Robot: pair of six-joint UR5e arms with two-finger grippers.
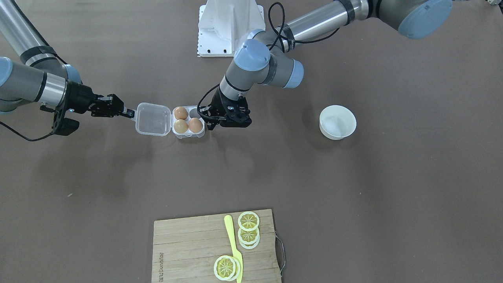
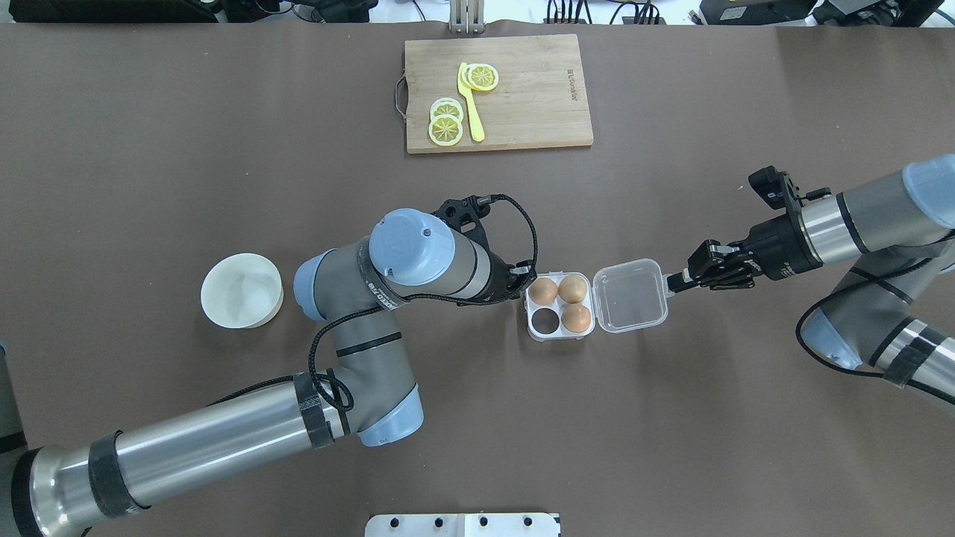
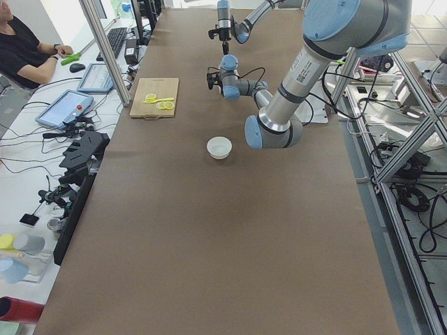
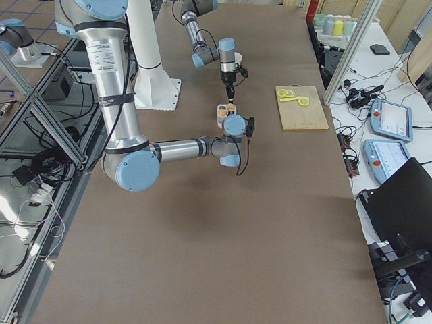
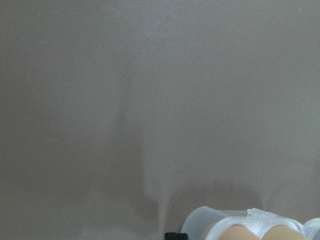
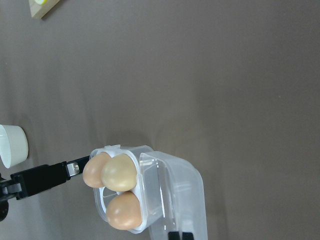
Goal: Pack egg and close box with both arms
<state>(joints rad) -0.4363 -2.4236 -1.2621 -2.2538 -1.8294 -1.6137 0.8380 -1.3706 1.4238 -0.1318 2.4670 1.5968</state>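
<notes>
In the middle of the brown surface (image 2: 477, 418) sits the box (image 2: 559, 336), wide open. Three of its four cups hold eggs (image 2: 572, 288). The bare cup (image 2: 547, 321) is on the side near my base, close to my left claw. The clear lid (image 2: 630, 297) is held up off the surface, on the side toward my right arm (image 2: 858, 216). That arm reaches in low and slanting down. My right claw (image 2: 676, 282) has its tips pinched close together on the small tab at the lid's outer edge. My left arm (image 2: 224, 432) comes in from the near corner, bends at the elbow and turns its wrist down. So my left claw (image 1: 205, 118) hangs low just beside the box, on the side away from the lid. One of its fingers (image 6: 47, 178) reaches right up to the box wall next to an egg. That claw is shut, though my own wrist covers most of it. A white bowl (image 2: 224, 302) stands well apart, out past my left arm. Far across the surface is a wooden board (image 2: 537, 112) with lemon slices (image 2: 446, 128) and a yellow knife (image 2: 471, 112) on it.
</notes>
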